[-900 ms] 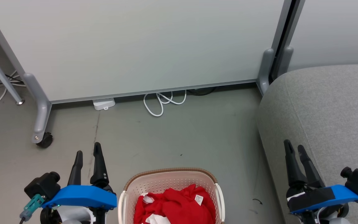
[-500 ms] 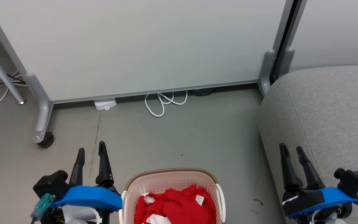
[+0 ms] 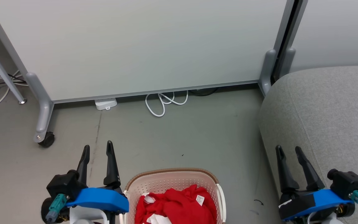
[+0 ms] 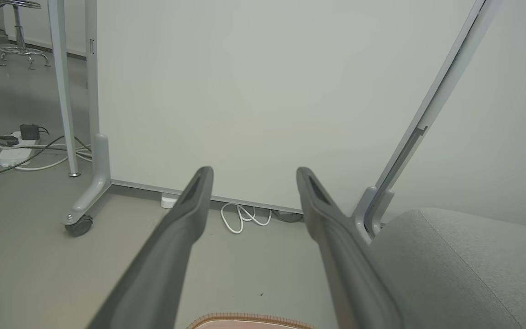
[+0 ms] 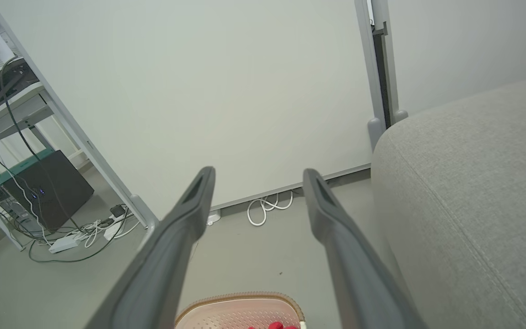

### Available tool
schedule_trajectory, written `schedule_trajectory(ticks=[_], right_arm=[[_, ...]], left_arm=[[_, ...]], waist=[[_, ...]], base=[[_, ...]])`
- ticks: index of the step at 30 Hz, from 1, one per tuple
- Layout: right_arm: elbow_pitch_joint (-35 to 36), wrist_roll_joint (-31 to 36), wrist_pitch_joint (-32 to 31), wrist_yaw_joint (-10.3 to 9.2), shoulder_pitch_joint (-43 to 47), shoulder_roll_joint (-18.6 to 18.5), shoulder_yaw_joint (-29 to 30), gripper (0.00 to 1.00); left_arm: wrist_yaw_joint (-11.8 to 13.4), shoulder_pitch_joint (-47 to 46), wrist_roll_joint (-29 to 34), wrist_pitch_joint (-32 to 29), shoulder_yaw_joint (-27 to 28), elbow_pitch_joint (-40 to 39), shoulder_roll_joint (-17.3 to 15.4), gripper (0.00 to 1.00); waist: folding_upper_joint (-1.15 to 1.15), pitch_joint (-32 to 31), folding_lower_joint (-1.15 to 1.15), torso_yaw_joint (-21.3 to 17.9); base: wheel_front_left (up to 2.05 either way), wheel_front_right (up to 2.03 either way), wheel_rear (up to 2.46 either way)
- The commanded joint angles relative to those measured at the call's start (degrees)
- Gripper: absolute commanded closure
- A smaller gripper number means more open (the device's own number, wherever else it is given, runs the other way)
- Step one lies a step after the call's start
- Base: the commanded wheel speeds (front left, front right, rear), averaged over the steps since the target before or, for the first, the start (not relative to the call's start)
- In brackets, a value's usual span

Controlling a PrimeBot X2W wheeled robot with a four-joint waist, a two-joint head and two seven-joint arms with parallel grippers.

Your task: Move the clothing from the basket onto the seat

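The left gripper is hanging at the lower left of the head view, just left of the basket. Its two dark fingers are standing wide apart, pointing up the view over the grey floor. They are holding nothing and touching nothing.

The basket is sitting on the floor between the two grippers, at the bottom middle, with its brown rim band curving round a cream perforated wall. The clothing is lying inside it as a crumpled bright red heap. Bits of white trim are showing at its left and lower edge, and a small white label is lying on its upper right. The bottom edge of the view is cutting the heap off.

The right gripper is hanging at the lower right, its fingers likewise spread wide and gripping nothing. They are showing against the left side of the seat; whether they are touching it I cannot tell. The light grey seat is lying right of the basket, apart from it.
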State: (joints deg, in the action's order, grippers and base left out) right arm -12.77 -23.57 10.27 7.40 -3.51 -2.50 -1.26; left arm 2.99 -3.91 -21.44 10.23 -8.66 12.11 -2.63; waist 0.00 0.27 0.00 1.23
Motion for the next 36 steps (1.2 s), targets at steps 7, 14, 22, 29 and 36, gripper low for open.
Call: schedule_trajectory(ticks=[7, 14, 22, 29, 36], right_arm=[[-0.4, 4.77, 1.35, 0.12, -0.33, -0.46, -0.53, 0.0], [-0.95, 8.08, 2.24, 0.13, -0.26, -0.47, -0.93, 0.0], [-1.87, 11.79, 3.13, 0.13, -0.43, -0.5, -1.28, 0.0], [-2.28, 14.71, 3.92, 0.14, -0.37, -0.51, -1.58, 0.0], [-2.9, 17.27, 4.68, 0.15, -0.53, -0.53, -1.85, 0.0]], left_arm=[[-0.22, -1.31, 4.42, 1.38, -1.0, 0.69, -0.33, 0.0], [-0.28, -1.48, 7.41, 2.26, -1.7, 1.64, -0.33, 0.0], [0.04, -1.51, 10.89, 3.24, -2.47, 2.26, -0.33, 0.0], [0.38, -1.61, 13.29, 3.93, -3.3, 2.74, -0.34, 0.0], [0.57, -1.69, 15.27, 4.62, -4.04, 3.3, -0.35, 0.0]], waist=[[0.0, -0.08, 0.0, 0.19], [0.0, -0.17, 0.0, 0.34], [0.0, -0.19, 0.0, 0.49], [0.0, -0.24, 0.0, 0.69], [0.0, -0.33, 0.0, 0.91]], base=[[0.0, 0.0, 0.0], [0.0, 0.0, 0.0], [0.0, 0.0, 0.0], [0.0, 0.0, 0.0], [0.0, 0.0, 0.0]])
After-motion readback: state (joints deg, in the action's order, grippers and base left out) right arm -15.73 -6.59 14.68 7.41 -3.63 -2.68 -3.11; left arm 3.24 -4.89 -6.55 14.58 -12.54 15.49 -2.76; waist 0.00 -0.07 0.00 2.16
